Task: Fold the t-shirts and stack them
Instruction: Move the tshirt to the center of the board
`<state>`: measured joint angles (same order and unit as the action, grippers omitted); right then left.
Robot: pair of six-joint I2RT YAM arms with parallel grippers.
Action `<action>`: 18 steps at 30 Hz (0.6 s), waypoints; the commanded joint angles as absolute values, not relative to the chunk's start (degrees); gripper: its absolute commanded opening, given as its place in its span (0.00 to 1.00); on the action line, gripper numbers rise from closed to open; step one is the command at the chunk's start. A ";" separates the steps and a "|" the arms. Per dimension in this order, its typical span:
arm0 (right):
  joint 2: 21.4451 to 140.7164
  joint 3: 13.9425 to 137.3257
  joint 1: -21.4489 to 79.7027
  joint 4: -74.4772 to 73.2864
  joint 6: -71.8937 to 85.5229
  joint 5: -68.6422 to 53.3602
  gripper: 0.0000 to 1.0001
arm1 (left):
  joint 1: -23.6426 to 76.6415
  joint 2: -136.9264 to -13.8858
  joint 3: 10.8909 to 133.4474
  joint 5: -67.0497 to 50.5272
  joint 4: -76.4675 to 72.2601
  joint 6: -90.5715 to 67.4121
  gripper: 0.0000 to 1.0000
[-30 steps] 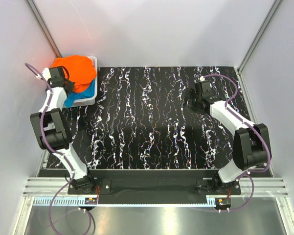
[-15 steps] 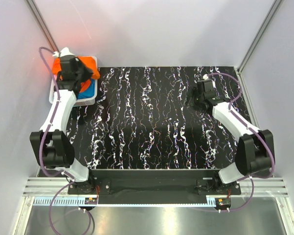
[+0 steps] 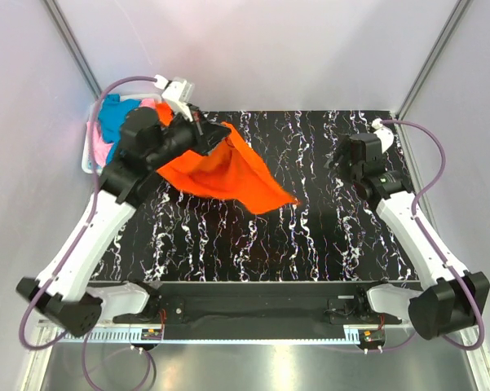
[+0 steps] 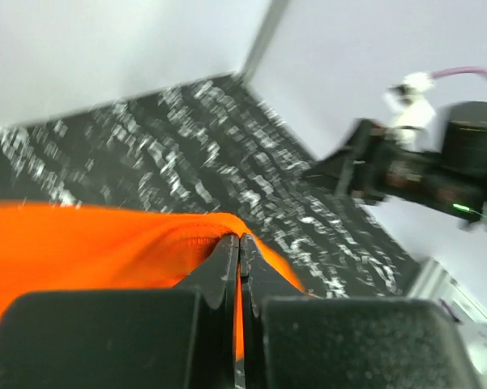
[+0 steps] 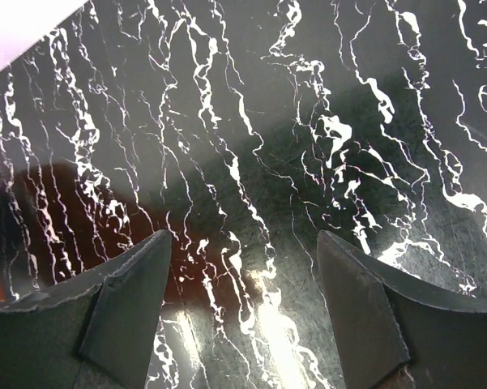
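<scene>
My left gripper (image 3: pixel 202 134) is shut on the bright orange t-shirt (image 3: pixel 228 175) and holds it in the air over the left half of the black marbled table; the cloth hangs and trails to the right. In the left wrist view the orange cloth (image 4: pixel 89 243) is pinched between the closed fingers (image 4: pixel 224 275). The teal-blue t-shirt (image 3: pixel 114 118) and the pink t-shirt (image 3: pixel 102 151) lie in the white basket (image 3: pixel 88 163) at the back left. My right gripper (image 3: pixel 342 159) is open and empty above the table's right side; its fingertips (image 5: pixel 146 267) stand wide apart.
The black marbled table (image 3: pixel 310 236) spans the middle. Grey walls enclose the back and sides. The right arm shows at the far right of the left wrist view (image 4: pixel 421 170).
My left gripper has taken the orange t-shirt out of the basket and carried it right over the table, uncovering the teal and pink shirts. The right arm has shifted slightly right and back.
</scene>
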<state>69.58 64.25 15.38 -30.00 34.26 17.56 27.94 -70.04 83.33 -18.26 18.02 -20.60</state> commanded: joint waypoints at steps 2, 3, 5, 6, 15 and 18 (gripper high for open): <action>67.24 63.20 15.73 -32.17 35.77 20.39 0.79 | 28.39 -64.52 85.61 -23.99 17.66 -18.37 0.00; 67.06 63.02 15.73 -32.34 35.86 20.39 0.79 | 28.39 -63.12 85.17 -24.17 17.75 -18.11 0.00; 66.53 62.84 15.82 -32.26 35.77 19.96 0.79 | 28.39 -61.71 83.68 -17.12 18.97 -18.36 0.06; 66.45 62.93 15.82 -32.34 35.68 19.52 0.79 | 28.39 -61.09 82.80 -13.74 19.59 -18.37 0.71; 65.75 62.76 15.73 -33.48 33.49 15.30 0.77 | 28.39 -61.08 73.66 12.89 24.43 -26.36 0.99; 63.55 60.21 15.82 -35.15 33.40 13.01 0.75 | 28.39 -61.70 70.32 8.37 24.79 -29.87 0.97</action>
